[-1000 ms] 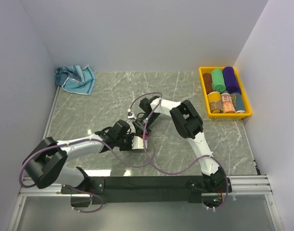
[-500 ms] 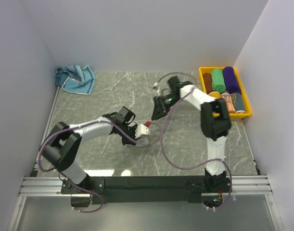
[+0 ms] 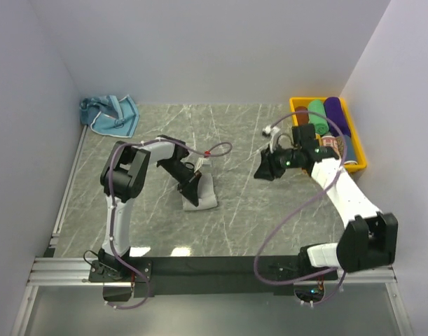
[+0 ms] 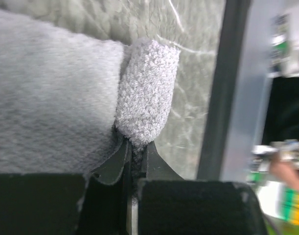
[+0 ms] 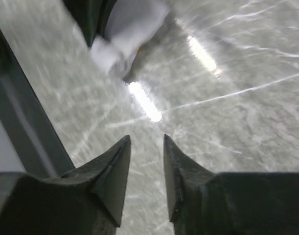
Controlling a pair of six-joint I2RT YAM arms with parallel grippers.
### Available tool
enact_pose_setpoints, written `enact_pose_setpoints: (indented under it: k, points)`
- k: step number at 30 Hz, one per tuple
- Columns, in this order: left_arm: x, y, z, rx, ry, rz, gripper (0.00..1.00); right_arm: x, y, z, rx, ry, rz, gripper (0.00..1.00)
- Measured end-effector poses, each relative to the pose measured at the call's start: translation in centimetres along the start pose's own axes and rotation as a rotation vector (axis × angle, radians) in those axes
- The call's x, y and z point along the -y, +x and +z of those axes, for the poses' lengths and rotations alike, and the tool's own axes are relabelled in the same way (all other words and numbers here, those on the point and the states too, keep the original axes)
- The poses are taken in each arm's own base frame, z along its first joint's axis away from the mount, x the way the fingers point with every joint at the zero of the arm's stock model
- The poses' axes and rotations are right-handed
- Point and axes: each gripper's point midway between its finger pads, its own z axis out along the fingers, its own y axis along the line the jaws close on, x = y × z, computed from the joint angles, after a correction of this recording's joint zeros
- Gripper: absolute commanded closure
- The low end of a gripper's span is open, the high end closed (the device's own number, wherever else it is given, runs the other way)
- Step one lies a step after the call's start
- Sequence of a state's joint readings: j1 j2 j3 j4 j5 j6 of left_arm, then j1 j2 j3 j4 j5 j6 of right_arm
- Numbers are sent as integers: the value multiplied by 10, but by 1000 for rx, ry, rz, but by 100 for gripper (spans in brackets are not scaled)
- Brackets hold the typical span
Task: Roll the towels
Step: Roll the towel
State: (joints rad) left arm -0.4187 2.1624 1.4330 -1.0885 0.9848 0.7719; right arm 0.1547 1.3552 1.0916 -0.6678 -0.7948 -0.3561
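grey-white towel (image 3: pixel 205 199): centre, lying mostly flat, one end curled into a short, tight roll | blue towel (image 3: pixel 110 115): crumpled heap, far-left corner | green roll (image 3: pixel 316 110), purple roll (image 3: pixel 337 115): side by side, far right

Table layout, overhead view.
You will find the flat towel (image 3: pixel 203 196) at centre frame on the table (image 3: pixel 150 224), with the left gripper (image 3: pixel 192 185) over its left edge. The right gripper (image 3: pixel 260 168) sits right of centre, well apart from that towel. The crumpled towel (image 3: pixel 110 115) lies in the upper left corner. The bin (image 3: pixel 293 115), at upper right, holds the rolled towels (image 3: pixel 317 110).
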Motion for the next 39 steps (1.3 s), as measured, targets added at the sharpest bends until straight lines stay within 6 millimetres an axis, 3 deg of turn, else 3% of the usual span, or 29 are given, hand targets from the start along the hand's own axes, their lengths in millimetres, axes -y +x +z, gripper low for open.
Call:
enact_pose_setpoints:
  k: [3,5,8,9,12,17,26,29,30,32,33,39]
  points:
    - [-2,-1,-2,8,60,-84,97,-28,22,11,-30,-17,-162,50]
    - [-2,-2,-2,8,87,-120,96,-51,38,29,-64,-51,-302,45]
    - [-3,-2,-2,-1,101,-139,96,-83,56,61,-92,-96,-530,28]
    - [-3,-1,-2,-3,103,-144,95,-91,58,71,-90,-106,-600,22]
    - [-2,0,-2,-6,109,-153,94,-99,56,97,-76,-98,-754,20]
    - [-2,0,-2,-7,112,-159,92,-97,49,144,-50,-78,-931,32]
    - [-2,0,-1,-3,117,-175,90,-86,77,184,-133,-132,-1061,49]
    - [-2,0,-2,-2,116,-182,87,-83,72,195,-148,-132,-1075,77]
    - [-2,1,-2,-2,116,-188,82,-82,71,197,-158,-136,-1074,99]
    - [-3,2,-3,3,115,-202,78,-83,70,197,-174,-146,-1065,100]
    - [-4,3,-4,9,116,-210,70,-84,71,197,-185,-152,-1055,100]
    - [-4,8,-19,86,70,-204,62,-101,71,190,-237,-238,-959,100]
